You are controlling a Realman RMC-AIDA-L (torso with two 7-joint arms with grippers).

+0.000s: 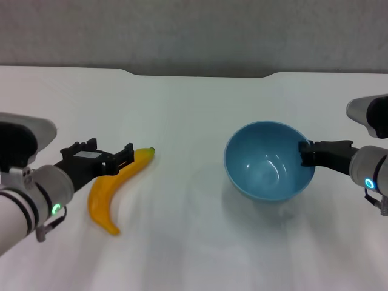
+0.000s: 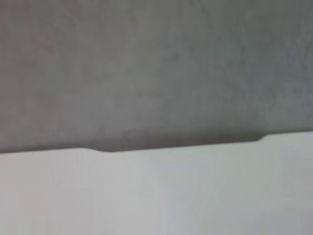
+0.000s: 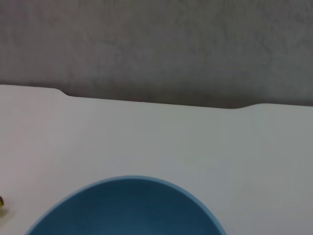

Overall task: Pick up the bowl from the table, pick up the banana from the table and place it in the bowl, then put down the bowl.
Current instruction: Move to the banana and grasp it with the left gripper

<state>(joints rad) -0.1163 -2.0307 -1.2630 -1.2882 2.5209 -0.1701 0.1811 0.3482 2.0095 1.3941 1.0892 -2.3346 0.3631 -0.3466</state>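
The light blue bowl (image 1: pixel 267 163) is right of centre, tipped a little toward me with a soft shadow under it. My right gripper (image 1: pixel 305 153) is shut on its right rim. The right wrist view shows the bowl (image 3: pixel 127 208) from its rim side. The yellow banana (image 1: pixel 112 194) lies on the white table (image 1: pixel 194 115) at the left, its dark tip pointing toward the middle. My left gripper (image 1: pixel 119 159) sits over the banana's upper half and hides that part of it. The left wrist view shows only the table (image 2: pixel 156 196) and the wall.
The table's far edge has a notched step (image 1: pixel 200 75) in front of a grey wall. Bare white tabletop lies between the banana and the bowl, and in front of both.
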